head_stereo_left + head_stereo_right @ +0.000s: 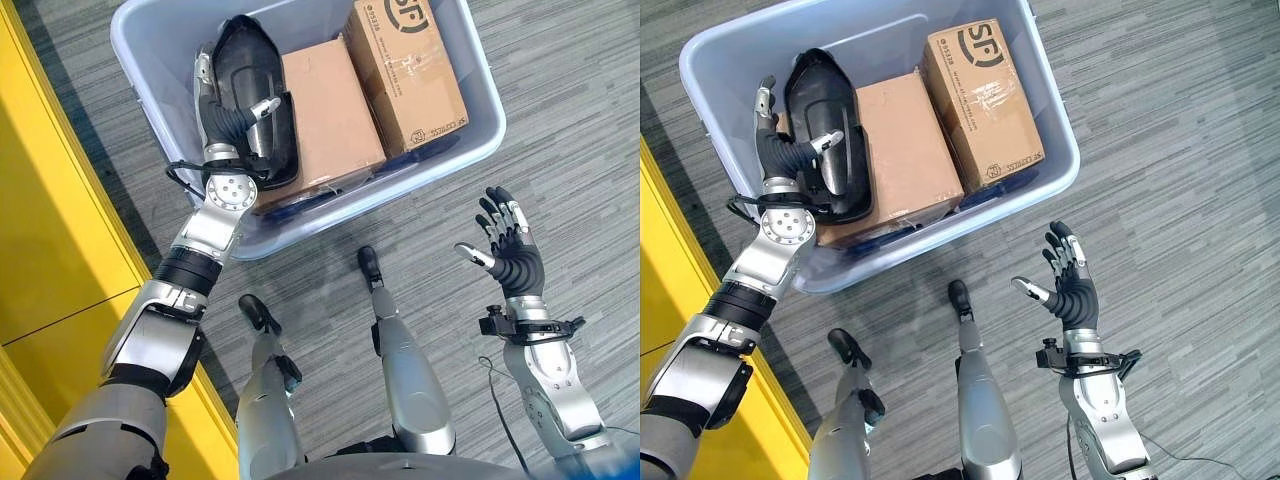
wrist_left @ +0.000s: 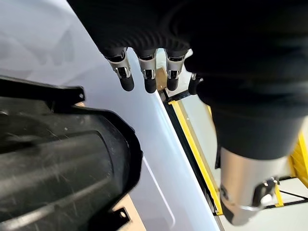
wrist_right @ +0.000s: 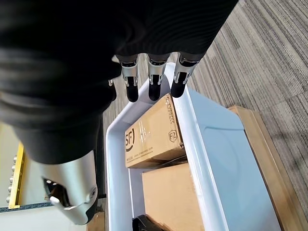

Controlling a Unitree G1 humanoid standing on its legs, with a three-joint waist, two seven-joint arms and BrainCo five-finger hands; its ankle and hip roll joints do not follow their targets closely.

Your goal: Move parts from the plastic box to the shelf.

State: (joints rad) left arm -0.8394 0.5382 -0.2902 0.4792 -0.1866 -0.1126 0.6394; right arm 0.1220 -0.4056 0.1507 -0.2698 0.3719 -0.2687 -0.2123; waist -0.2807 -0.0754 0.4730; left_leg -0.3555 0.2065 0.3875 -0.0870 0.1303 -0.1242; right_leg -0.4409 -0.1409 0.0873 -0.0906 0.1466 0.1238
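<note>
Right robot hand (image 1: 512,255) nearest the head camera: raised over the grey striped carpet (image 1: 560,120), palm facing inward, fingers straight and spread, thumb apart, holding nothing. It is well apart from the plastic box (image 1: 470,150), on the near right side of it. In the right wrist view its fingertips (image 3: 153,92) point toward the box's corner.

Left robot hand (image 1: 232,105): reaches inside the plastic box at its left side. Fingers lie along the outer left edge of the black part (image 1: 255,70), between the part and the box wall; thumb rests across the top of the part. Fingers straight rather than wrapped; released, not clenched. In the left wrist view the fingertips (image 2: 150,84) sit against the pale box wall (image 2: 159,159), with the black part (image 2: 57,159) just beside them. Whether the fingers touch the part: cannot tell.

Box contents: the black part, a long moulded shell, lies at the left, partly on top of a plain cardboard carton (image 1: 335,110). A second cardboard carton (image 1: 410,70), printed, lies at the right, touching the first.

Yellow panel (image 1: 50,230) runs along the left side of the carpet, just beside the box.
</note>
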